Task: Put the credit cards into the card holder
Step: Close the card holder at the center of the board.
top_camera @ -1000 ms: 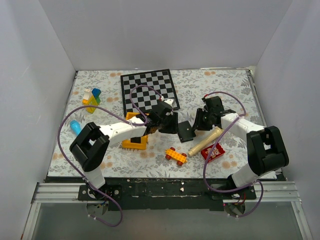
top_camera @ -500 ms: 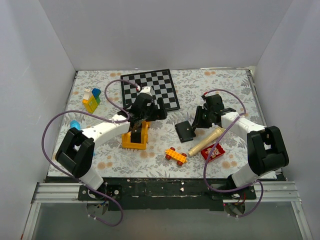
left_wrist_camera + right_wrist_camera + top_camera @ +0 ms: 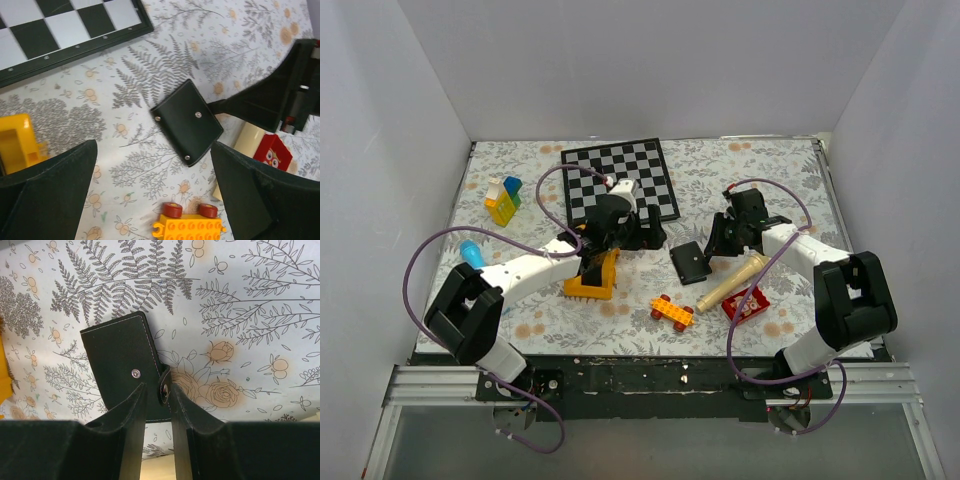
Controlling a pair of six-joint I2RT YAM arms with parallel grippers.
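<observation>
The card holder [image 3: 688,262] is a black square wallet lying closed on the floral cloth at mid-table. It also shows in the left wrist view [image 3: 187,122] and the right wrist view [image 3: 125,365]. My right gripper [image 3: 718,250] sits at its right edge. In the right wrist view my right gripper [image 3: 156,388] has its jaws a little apart, with the upturned snap tab [image 3: 164,385] between them, against the right finger. My left gripper [image 3: 642,238] is left of the wallet. In its own view it [image 3: 153,145] is wide open and empty. No credit card shows in any view.
A checkerboard [image 3: 618,180] lies at the back. A yellow block [image 3: 592,277] is under the left arm. A yellow toy car [image 3: 672,311], a wooden cylinder [image 3: 730,283] and a red packet [image 3: 745,303] lie in front of the wallet. Coloured blocks [image 3: 503,198] stand far left.
My left gripper pulled back left from the wallet toward the checkerboard, then came a little right again. The right gripper and the wallet have stayed put.
</observation>
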